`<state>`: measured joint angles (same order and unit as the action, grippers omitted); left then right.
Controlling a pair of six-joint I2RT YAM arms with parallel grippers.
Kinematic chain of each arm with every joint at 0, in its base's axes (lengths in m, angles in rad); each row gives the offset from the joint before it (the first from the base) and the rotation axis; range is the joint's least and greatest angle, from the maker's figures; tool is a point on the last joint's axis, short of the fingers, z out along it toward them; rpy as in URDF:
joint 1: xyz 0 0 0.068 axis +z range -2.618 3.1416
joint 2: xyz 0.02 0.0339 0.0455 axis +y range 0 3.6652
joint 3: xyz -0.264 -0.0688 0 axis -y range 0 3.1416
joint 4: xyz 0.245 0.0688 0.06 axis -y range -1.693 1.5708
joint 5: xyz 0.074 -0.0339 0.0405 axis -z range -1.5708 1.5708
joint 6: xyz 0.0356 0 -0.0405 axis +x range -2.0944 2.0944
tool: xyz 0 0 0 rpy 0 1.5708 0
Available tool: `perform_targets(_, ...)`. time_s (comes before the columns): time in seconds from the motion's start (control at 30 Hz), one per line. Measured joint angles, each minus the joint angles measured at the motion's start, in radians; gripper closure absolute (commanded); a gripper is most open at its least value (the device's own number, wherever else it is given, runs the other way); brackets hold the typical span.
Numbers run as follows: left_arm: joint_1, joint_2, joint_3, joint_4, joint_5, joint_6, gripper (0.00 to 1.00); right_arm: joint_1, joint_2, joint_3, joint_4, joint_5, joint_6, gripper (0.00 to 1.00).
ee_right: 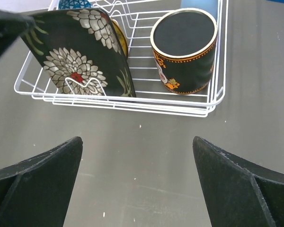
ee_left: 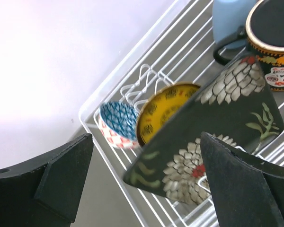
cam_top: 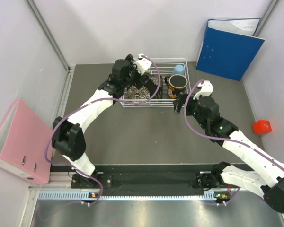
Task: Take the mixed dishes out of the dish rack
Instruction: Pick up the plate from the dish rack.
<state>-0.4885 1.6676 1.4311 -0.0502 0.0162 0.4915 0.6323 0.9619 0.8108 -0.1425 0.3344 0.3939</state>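
The white wire dish rack (cam_top: 146, 105) stands at the back middle of the table. In it stand the black square floral plate (ee_left: 217, 127), the yellow patterned plate (ee_left: 161, 111) behind it, and the blue mosaic bowl (ee_left: 118, 123). The dark patterned mug (cam_top: 178, 84) and the light blue cup (cam_top: 179, 69) sit at the rack's right end. My left gripper (ee_left: 146, 165) is open, with the black plate's lower corner between its fingers, not touching. My right gripper (ee_right: 139, 161) is open and empty over the bare table just in front of the rack (ee_right: 132, 101), near the mug (ee_right: 184, 52).
A blue binder (cam_top: 229, 47) stands at the back right. A pink binder (cam_top: 16, 142) leans at the left wall. A small red object (cam_top: 262, 126) lies at the right edge. Walls close in the table on three sides.
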Motion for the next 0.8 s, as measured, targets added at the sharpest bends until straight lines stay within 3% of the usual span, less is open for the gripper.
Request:
perform_targets(0.23,0.082,0.04,0.093,-0.039,0.227,0.038,0.08,0.0,0.003,-0.015,-0.009,-0.012,0.002,0.0)
perform_targets(0.4,0.202,0.105,0.198,-0.094,0.434,-0.004,0.07,0.0,0.035,-0.02,-0.017,-0.022,0.004,0.0)
perform_targets(0.57,0.258,0.12,0.215,-0.099,0.541,-0.037,0.07,0.0,0.046,-0.046,-0.014,-0.025,0.019,0.0)
perform_targets(0.67,0.257,0.114,0.178,-0.029,0.543,-0.085,0.05,0.0,0.061,-0.059,-0.009,-0.035,0.032,0.0)
perform_targets(0.8,0.26,0.037,-0.067,0.187,0.48,-0.259,0.05,0.0,0.074,-0.078,0.015,-0.049,0.055,0.0)
